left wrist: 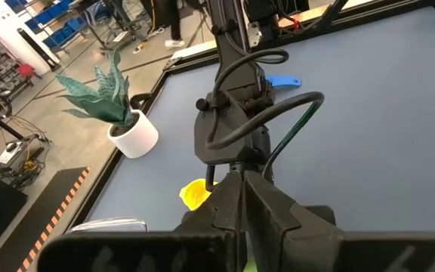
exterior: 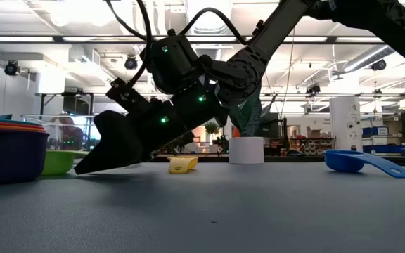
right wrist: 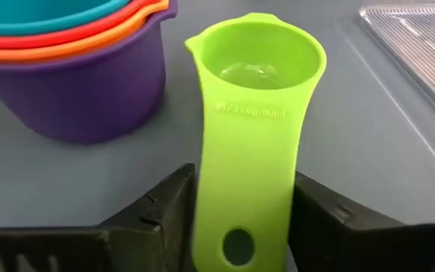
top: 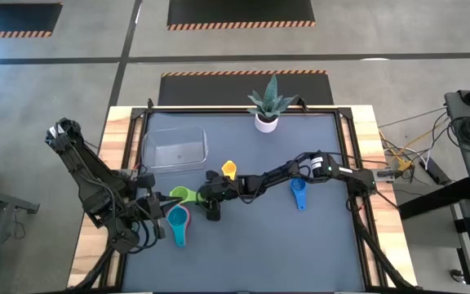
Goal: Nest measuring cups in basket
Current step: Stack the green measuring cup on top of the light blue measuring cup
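A green measuring cup (right wrist: 255, 75) stands upright on the grey table (top: 300, 245), its handle pointing toward my right gripper (right wrist: 244, 200). That gripper has closed on the handle from the table's right. Just beside it is a nested stack (right wrist: 74, 83): a purple cup outermost, with orange, red and teal cups inside. A yellow cup (top: 229, 169) and a blue cup (top: 299, 194) lie apart on the table. The clear basket (top: 174, 149) stands at the far left. My left gripper (top: 153, 204) hovers shut near the stack, holding nothing. My right gripper pinches the green cup's flat handle (right wrist: 240, 219) near its free end, one finger on each long edge. The fingers (right wrist: 165, 215) come from the table's right, slanting slightly down, and lie along the handle. The cup rests upright with its base on the table.
A white pot with a plant (top: 266, 114) stands at the table's far edge. The stack (top: 178, 222) and my left arm crowd the area left of the green cup (top: 184, 194). Bare table lies toward the near edge and the right.
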